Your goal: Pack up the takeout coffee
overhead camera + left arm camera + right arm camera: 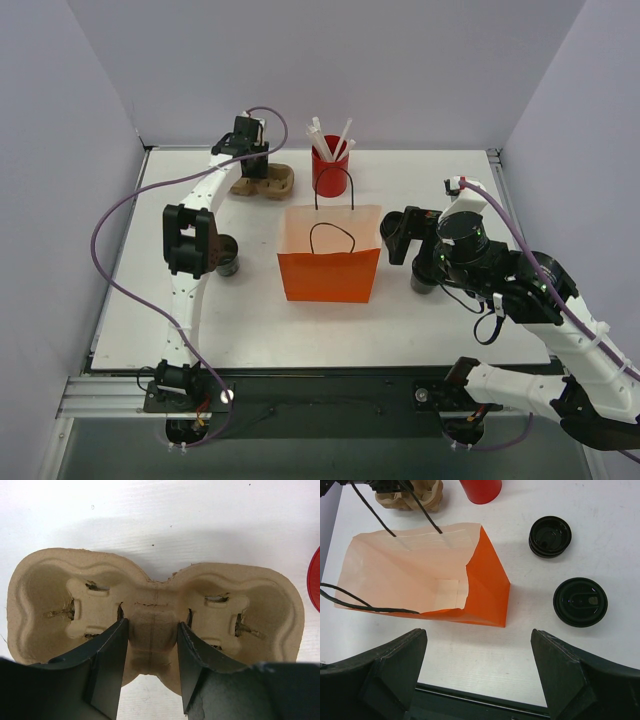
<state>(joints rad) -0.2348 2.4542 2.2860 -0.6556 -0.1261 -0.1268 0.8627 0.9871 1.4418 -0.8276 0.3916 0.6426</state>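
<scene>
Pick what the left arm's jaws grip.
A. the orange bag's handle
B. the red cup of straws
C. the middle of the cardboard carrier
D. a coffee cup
C: in the left wrist view the jaws are closed on the narrow middle of the carrier, between its two holes.

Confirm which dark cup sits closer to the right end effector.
The lower cup in the right wrist view, nearest the right end effector; the other cup sits farther up, toward the red cup.
</scene>
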